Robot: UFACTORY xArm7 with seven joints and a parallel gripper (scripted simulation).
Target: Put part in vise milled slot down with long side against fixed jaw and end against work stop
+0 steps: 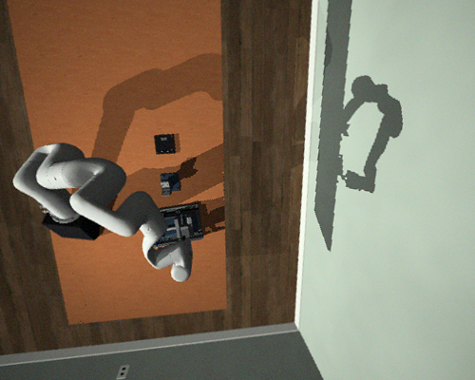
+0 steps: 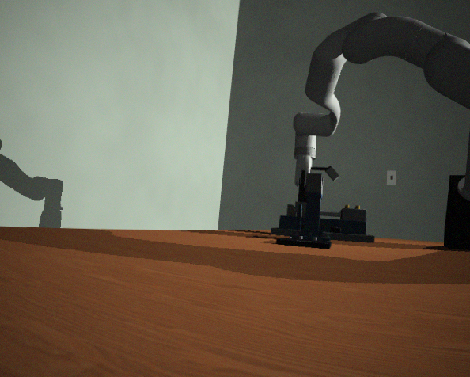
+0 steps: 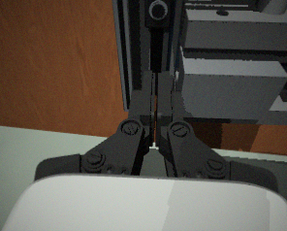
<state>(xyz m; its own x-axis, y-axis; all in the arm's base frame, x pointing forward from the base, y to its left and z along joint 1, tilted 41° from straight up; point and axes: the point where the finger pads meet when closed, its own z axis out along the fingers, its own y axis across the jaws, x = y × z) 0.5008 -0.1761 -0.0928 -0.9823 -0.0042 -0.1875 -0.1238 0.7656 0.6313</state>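
Observation:
My gripper (image 3: 155,87) is shut with nothing between the fingers. It points down over the vise (image 1: 182,224), with its fingertips at a dark channel that ends in a round rod end (image 3: 157,10). A grey block (image 3: 230,89) lies just right of the fingertips. I cannot tell whether it is the part or a jaw. A second grey block (image 3: 233,31) lies beyond it. In the exterior view the gripper (image 2: 305,186) stands low over the vise (image 2: 336,223). The dark infeed plate (image 1: 166,143) lies apart, and I see no block standing out on it.
The V-block (image 1: 170,183) stands between the infeed plate and the vise; in the exterior view it is in front of the vise (image 2: 305,230). The arm's black base (image 1: 71,225) is at the table's edge. A wall runs along the far side.

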